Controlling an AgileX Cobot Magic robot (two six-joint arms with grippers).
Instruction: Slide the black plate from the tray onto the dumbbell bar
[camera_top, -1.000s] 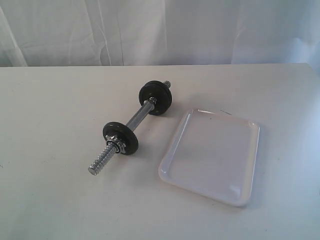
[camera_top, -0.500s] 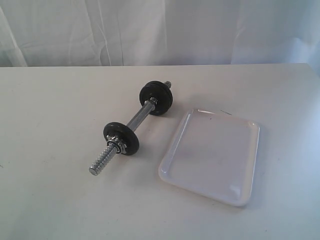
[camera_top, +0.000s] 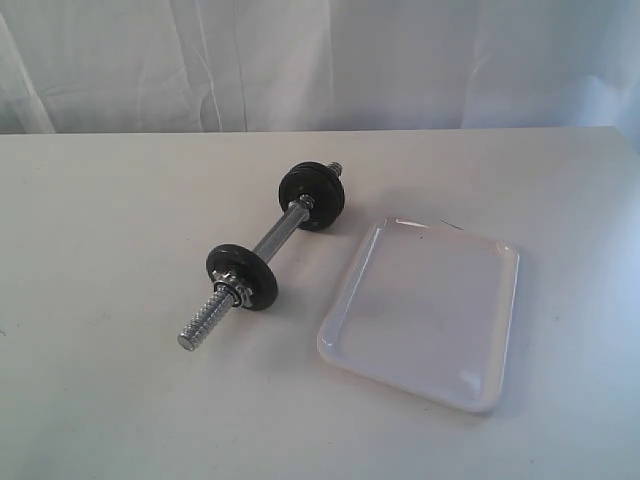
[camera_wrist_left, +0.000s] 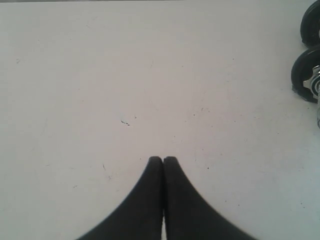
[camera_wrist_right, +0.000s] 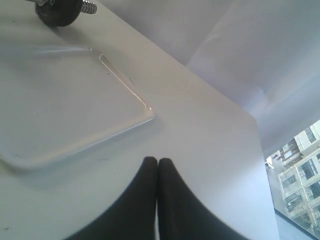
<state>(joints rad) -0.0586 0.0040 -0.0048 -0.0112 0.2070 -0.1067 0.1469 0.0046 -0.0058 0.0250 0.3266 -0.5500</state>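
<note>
Both grippers pressed shut, holding nothing: left (camera_wrist_left: 163, 160) over bare table (camera_wrist_left: 100, 75), right (camera_wrist_right: 158, 161) just off tray (camera_top: 420, 320) corner. Tray empty; no loose plate visible. Bar (camera_top: 272, 238) beside tray; plate possibly already on it. Next: verify.

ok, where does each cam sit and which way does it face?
Exterior: raised, off-arm, looking down at table, dumbbell bar, tray; no robot visible.
Left wrist: above bare table, facing down past its shut left tool; bar's disc at edge.
Right wrist: low, facing past its shut right tool across the tray.
Shared: bar in all three.
</note>
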